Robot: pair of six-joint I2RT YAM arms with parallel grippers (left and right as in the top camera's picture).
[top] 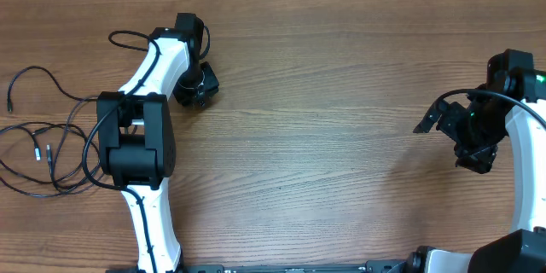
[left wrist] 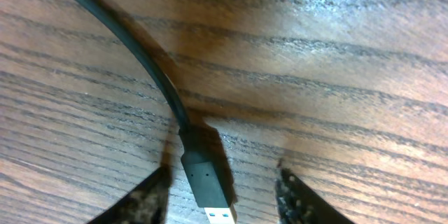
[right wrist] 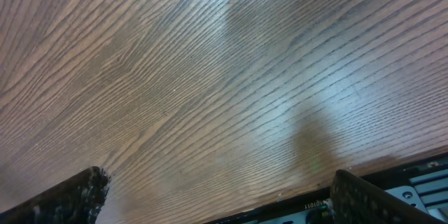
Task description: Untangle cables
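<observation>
The left gripper (left wrist: 220, 203) stands low over the counter (left wrist: 350, 77). Its 2 fingers (left wrist: 143, 203) are apart, with a gap on each side of the USB plug (left wrist: 206, 178) that lies flat between them. Neither finger touches the plug, so the gripper is open around it and grips nothing. The black cable (left wrist: 133, 49) runs from the plug toward 11 o'clock in the wrist view. Overhead, this gripper sits at about 10 o'clock on the counter. The other cables (top: 36, 68) lie in loose overlapping loops at 9 o'clock, just beside the left arm (top: 141, 141). The right gripper (right wrist: 220, 199) hangs at 3 o'clock, well apart from every cable, with its fingers spread wide over the wood, holding nothing.
</observation>
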